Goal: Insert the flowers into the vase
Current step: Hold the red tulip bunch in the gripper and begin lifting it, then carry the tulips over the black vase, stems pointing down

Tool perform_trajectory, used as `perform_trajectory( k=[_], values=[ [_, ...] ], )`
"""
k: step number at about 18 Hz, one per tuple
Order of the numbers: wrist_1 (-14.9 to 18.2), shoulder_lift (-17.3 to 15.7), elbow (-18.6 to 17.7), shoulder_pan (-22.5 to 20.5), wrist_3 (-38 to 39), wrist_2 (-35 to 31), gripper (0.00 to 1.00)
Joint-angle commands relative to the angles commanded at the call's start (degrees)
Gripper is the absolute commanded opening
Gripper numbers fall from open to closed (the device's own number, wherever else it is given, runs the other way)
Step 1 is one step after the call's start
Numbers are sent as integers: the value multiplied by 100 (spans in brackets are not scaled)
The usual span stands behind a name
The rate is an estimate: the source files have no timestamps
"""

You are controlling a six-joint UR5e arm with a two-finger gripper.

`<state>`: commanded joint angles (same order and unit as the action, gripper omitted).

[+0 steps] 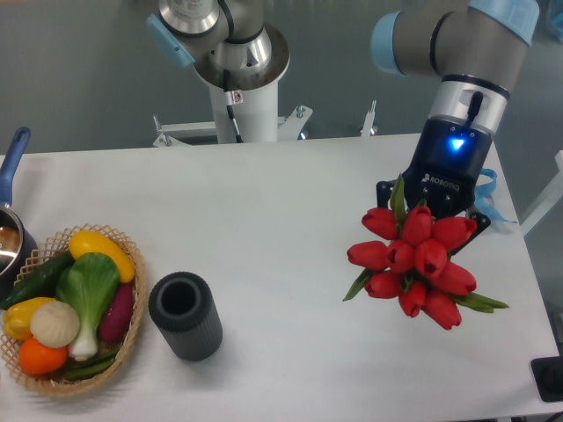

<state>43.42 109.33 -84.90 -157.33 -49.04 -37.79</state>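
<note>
The flowers (413, 259), a tight bunch of red tulips with green leaves, hang above the right side of the table, heads toward the camera. My gripper (431, 204) is right behind and above them, shut on the stems; its fingertips are hidden by the blooms. The vase (185, 315), a short dark grey ribbed cylinder with an open round mouth, stands at the front left of the table, well to the left of the bunch.
A wicker basket (132, 338) full of vegetables sits just left of the vase. A pot with a blue handle (12, 167) shows at the left edge. The arm's white base (239, 97) stands behind the table. A dark object (550, 378) lies at the front right corner.
</note>
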Motion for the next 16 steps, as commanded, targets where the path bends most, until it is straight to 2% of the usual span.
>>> perform_trajectory(
  k=[3,6,12,16],
  values=[
    [-26,36,-17,185,-106,70,22],
    [-280,62,18,431,-106,236,22],
    [-536,62,-254,677,-167,1194,21],
    [-536,71,-369,835,-317,2222,22]
  ],
)
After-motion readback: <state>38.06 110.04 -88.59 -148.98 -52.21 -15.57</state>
